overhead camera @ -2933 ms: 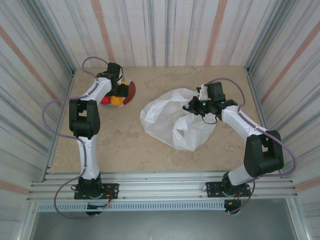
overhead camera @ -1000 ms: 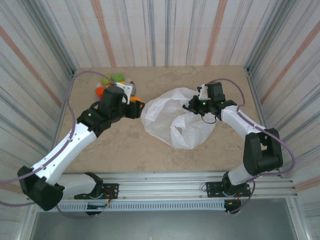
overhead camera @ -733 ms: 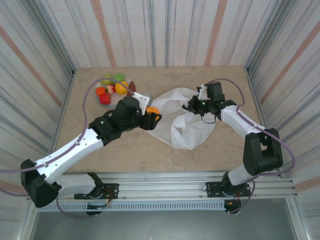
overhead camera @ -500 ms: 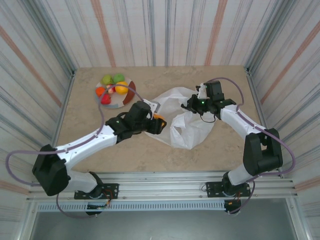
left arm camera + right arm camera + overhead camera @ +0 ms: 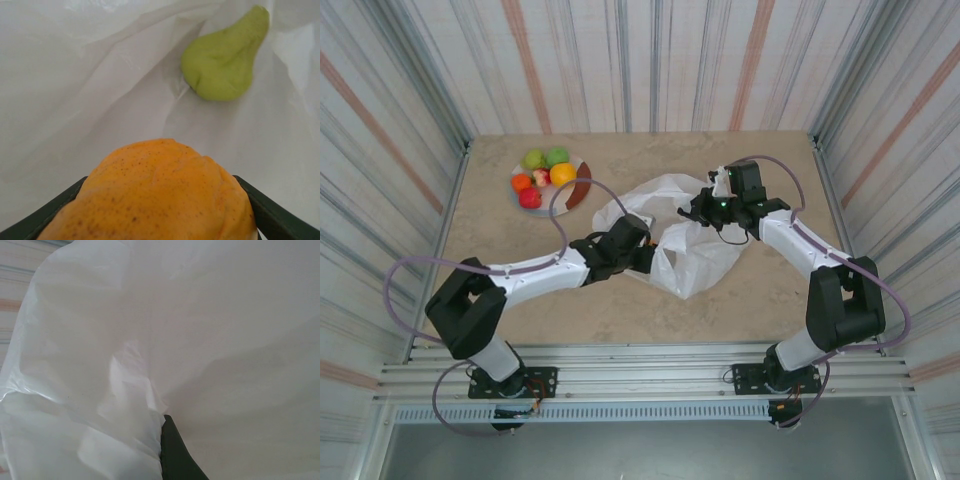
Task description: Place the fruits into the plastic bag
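Left gripper (image 5: 642, 256) is clamped on a speckled orange round fruit (image 5: 160, 195) inside the crinkled white plastic bag (image 5: 705, 265). A green pear-shaped fruit (image 5: 222, 60) lies ahead, film close all round. My left arm (image 5: 535, 272) reaches out low; right gripper (image 5: 703, 211) pinches the bag's raised rim.

Top view: fixed high behind the arm bases (image 5: 505, 380), looking down on the whole beige marbled desk (image 5: 650, 155). Left wrist view: very close, inside the crinkled white translucent plastic bag (image 5: 705, 265), facing its film over the round orange fruit (image 5: 150, 195). Right wrist view: close against the same bag's film.
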